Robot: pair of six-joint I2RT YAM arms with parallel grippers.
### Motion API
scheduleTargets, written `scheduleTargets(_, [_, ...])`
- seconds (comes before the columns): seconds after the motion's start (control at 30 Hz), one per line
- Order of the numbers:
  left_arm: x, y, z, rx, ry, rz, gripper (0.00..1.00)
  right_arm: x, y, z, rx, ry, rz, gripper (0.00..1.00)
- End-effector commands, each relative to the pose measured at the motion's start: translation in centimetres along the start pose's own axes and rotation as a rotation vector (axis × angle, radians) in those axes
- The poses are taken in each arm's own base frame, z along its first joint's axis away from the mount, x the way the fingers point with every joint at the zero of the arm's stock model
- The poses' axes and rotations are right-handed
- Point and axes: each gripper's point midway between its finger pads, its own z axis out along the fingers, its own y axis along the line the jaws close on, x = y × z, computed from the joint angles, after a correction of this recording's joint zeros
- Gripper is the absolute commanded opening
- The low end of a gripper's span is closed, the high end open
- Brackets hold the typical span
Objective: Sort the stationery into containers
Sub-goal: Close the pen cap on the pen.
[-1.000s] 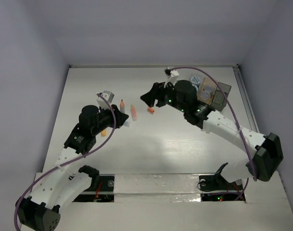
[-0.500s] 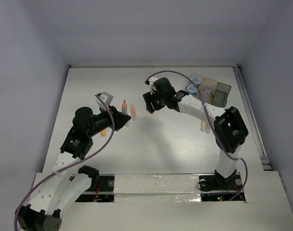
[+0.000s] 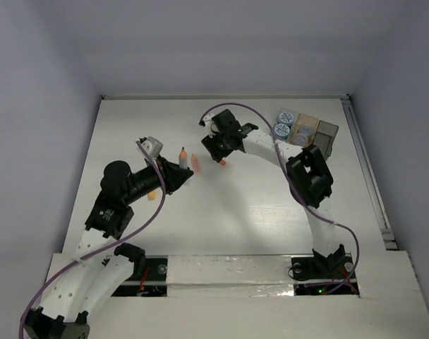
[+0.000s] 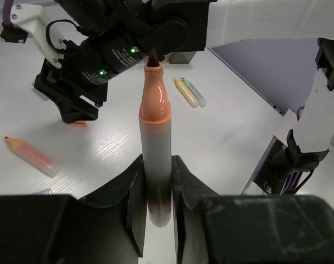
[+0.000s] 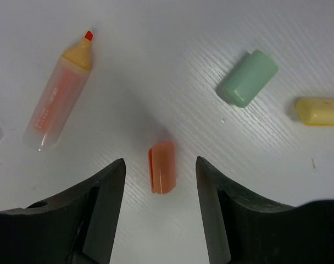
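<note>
We are clamping our left tool point(image 4: 156, 192) on a stubby marker with a translucent barrel and a salmon-orange neck point(image 4: 155, 126). Both fingers are pinching its lower barrel, so it is standing upright, crosswise to the fingers, dark nib up. This tool is sitting over the left half of the white wooden worktop point(image 3: 236, 212), about midway between the near and far edges.

We are holding our right tool point(image 5: 160, 176) with its fingers spread apart, straddling a small orange plastic cap point(image 5: 161, 166). The cap is lying flat on the worktop around the middle, toward the far edge, and is touching neither finger. Whether the fingertips are resting on the worktop we cannot tell.

Near that cap an uncapped orange highlighter with a clear barrel point(image 5: 57, 104) is lying, and a mint-green cap point(image 5: 248, 78) and a pale yellow cap point(image 5: 319, 110) are lying close together but apart. Toward the right edge a yellow marker point(image 4: 183, 88) and a green marker point(image 4: 195, 94) are lying side by side.

In the far right corner an amber-brown translucent box point(image 3: 306, 129) and a smoky grey translucent box point(image 3: 327, 135) are sitting side by side. Two round blue-and-white patterned rolls point(image 3: 286, 117) are sitting just beside the amber one.
</note>
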Motion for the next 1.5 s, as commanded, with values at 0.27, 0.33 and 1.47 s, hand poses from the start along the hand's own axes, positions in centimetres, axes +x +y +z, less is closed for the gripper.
scheduleTargets(0.27, [-1.0, -0.1, 0.1, 0.007, -0.038, 0.027, 0.0, 2.0, 0.0, 2.6, 0.009, 0.14, -0.099, 0.51])
scheduleTargets(0.33, [-1.1, -0.1, 0.1, 0.006, -0.039, 0.027, 0.0, 2.5, -0.2, 3.0, 0.019, 0.157, -0.101, 0.49])
scheduleTargets(1.47, [-3.2, -7.2, 0.6, 0.46, -0.07, -0.149, 0.0, -15.0, 10.5, -34.7, -0.844, -1.211, 0.401, 0.05])
